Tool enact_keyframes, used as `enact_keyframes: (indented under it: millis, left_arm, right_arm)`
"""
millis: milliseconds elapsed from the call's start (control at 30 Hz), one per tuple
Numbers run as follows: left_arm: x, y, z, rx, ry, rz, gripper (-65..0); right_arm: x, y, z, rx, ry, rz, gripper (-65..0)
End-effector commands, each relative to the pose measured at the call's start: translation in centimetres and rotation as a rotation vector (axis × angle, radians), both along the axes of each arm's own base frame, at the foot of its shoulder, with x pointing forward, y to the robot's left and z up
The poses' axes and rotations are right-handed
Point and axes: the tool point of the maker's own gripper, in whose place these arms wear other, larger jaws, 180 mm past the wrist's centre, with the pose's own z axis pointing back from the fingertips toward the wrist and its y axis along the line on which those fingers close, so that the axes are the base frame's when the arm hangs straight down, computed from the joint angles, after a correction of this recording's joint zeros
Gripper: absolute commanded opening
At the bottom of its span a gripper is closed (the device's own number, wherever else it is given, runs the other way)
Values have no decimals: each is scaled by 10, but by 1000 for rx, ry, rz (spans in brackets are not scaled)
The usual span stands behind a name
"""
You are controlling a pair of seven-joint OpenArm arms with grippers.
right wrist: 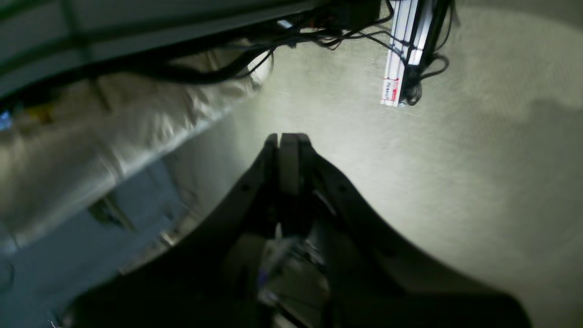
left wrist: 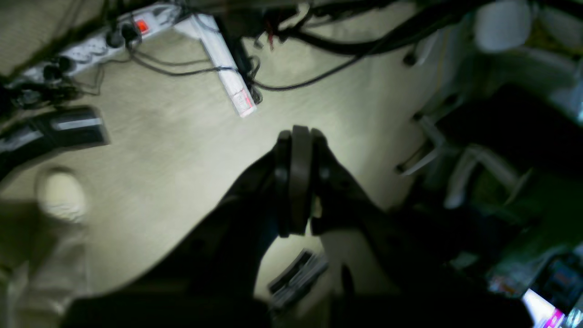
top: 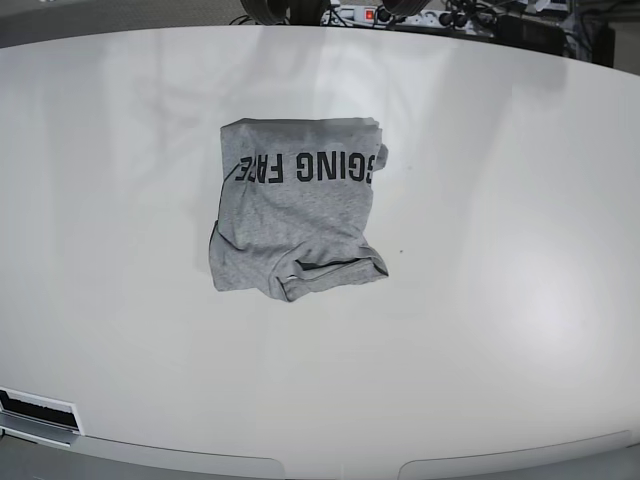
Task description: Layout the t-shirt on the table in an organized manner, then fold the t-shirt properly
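Glossy white table (top: 520, 300) carries one heather-grey knit t-shirt (top: 295, 215), roughly folded near centre, lettering upward; both grippers, left (left wrist: 299, 136) and right (right wrist: 288, 139), appear clamped shut, empty, above blurred floor.

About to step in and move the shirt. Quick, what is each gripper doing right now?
Left gripper: closed, holding nothing.
Right gripper: closed, holding nothing.

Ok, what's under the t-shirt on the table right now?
The t-shirt lies bunched in folded layers on the bare white table, black lettering facing up. Nothing pokes out around its edges, but anything beneath the fabric or between its layers is covered.
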Motion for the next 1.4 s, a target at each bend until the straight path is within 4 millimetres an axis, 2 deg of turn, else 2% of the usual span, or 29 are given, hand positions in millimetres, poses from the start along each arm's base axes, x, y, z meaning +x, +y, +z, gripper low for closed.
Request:
enact_keyframes:
  millis: [0, 100, 200, 400, 567, 700, 800, 900, 967, 1033, 1133, 1200, 1267, 1367]
  left_arm:
    - [-11, -1, -8, -8, 31, 4, -650]
    - [-26, 0, -48, -9, 125, 64, -650]
    - [-28, 6, -88, -11, 186, 134, -650]
    - [-17, 25, -163, 79, 193, 209, -650]
    - [-9, 31, -196, 131, 140, 190, -650]
    - [14, 41, -212, 207, -48, 210, -650]
    - [32, 30, -215, 239, -233, 219, -650]
    - [25, 6, -225, 304, -264, 209, -650]
    - [19, -10, -230, 336, -269, 186, -650]
    - [27, -18, -231, 333, -289, 154, -650]
    - [40, -30, -234, 299, -261, 187, -650]
    - [43, -45, -236, 280, -245, 192, -650]
    - [44, -50, -236, 286, -264, 173, -650]
    - [48, -55, -236, 295, -281, 188, -650]
  right_arm:
    - [-8, -6, -6, -14, 26, -8, -650]
    - [-19, -19, -43, -66, 86, -16, -650]
    - [-18, -25, -82, -114, 107, 11, -650]
    - [-9, -11, -154, -159, 91, 74, -650]
    - [-21, 15, -193, -148, 68, 189, -650]
    - [-26, 10, -227, -346, 22, 197, -650]
    - [-19, 39, -238, -350, -5, 217, -650]
    - [0, 76, -244, -319, -46, 246, -650]
    - [17, 93, -248, -331, -76, 243, -650]
    - [30, 108, -250, -337, -99, 238, -650]
    - [40, 121, -251, -354, -113, 214, -650]
    - [41, 131, -251, -344, -125, 225, -650]
    - [47, 143, -249, -329, -167, 230, -650]
    - [57, 149, -247, -298, -214, 215, -650]
